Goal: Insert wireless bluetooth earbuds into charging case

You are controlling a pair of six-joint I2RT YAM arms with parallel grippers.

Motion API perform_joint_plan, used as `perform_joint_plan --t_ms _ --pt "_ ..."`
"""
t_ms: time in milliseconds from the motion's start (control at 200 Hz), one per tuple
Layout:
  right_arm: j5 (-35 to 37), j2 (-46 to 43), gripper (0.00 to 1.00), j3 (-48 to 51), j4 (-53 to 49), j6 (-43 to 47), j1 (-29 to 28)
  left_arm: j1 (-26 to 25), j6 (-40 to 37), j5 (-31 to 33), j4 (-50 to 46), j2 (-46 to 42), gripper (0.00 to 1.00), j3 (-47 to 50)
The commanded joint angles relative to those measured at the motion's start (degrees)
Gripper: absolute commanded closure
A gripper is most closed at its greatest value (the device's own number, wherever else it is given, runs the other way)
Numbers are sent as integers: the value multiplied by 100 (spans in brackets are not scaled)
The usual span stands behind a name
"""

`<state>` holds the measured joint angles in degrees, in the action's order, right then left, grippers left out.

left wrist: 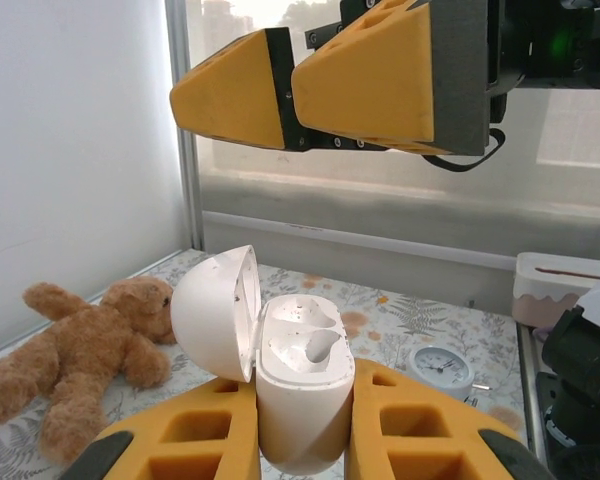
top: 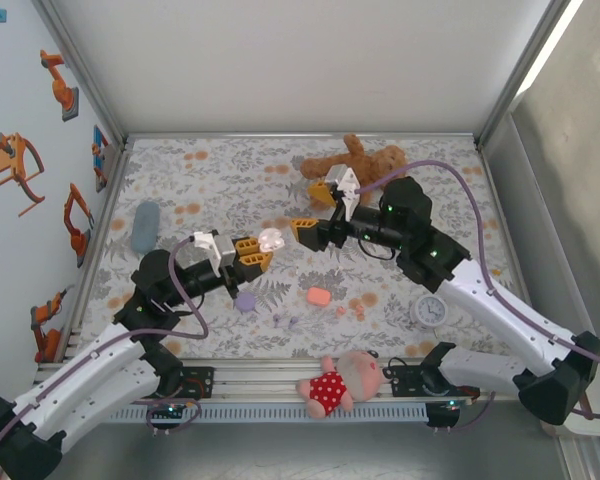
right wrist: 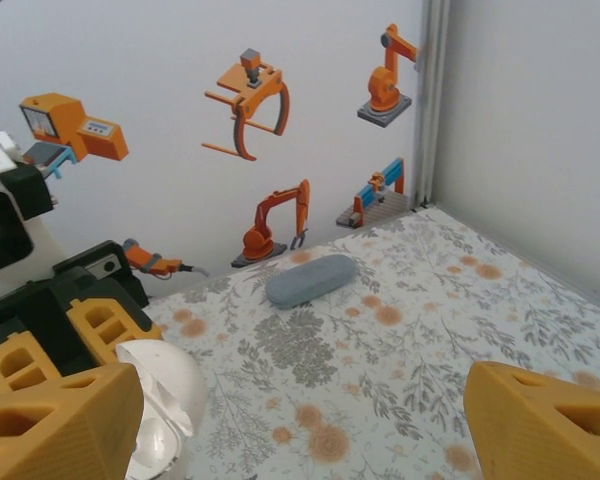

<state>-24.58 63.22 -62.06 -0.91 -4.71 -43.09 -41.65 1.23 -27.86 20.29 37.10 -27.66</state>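
Item: white case [left wrist: 302, 385], lid open, clamped in left hand [left wrist: 305, 445]; right hand [right wrist: 300, 410] spread, empty; hazard: its nudge could dislodge case.

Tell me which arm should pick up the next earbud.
Right. The left gripper is shut on the open white case, so it is busy; the right gripper is open, empty, and free to reach the earbuds lying on the table.
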Motion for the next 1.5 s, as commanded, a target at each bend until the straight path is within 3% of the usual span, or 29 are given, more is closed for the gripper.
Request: perform_joint_plan --t_ms 0,416,701,951,1067,1212,1497 --pt "611 -39 18 -205 -424 -190 21 -22 -81 164 -147 -294 100 125" --pt "873 895 32 -404 -1761 -1400 189 -22 9 325 -856 -1159 100 358" --pt "928 2222 40 -1247 -3233 -2174 200 -26 -40 335 -1071 -1516 100 343" --pt "1350 3443 42 -1894 -3986 -2332 187 -26 -61 232 -1025 -1540 100 293" --pt "1553 4153 49 -2409 -4545 -2364 156 -22 -76 226 -1111 -1547 100 240" --pt "1880 4921 50 -2900 -4969 -2340 -46 -25 -80 236 -1197 -1606 100 235" --pt "1917 5667 52 -3306 -5069 -2381 -254 -32 -69 286 -1248 -1713 100 303"
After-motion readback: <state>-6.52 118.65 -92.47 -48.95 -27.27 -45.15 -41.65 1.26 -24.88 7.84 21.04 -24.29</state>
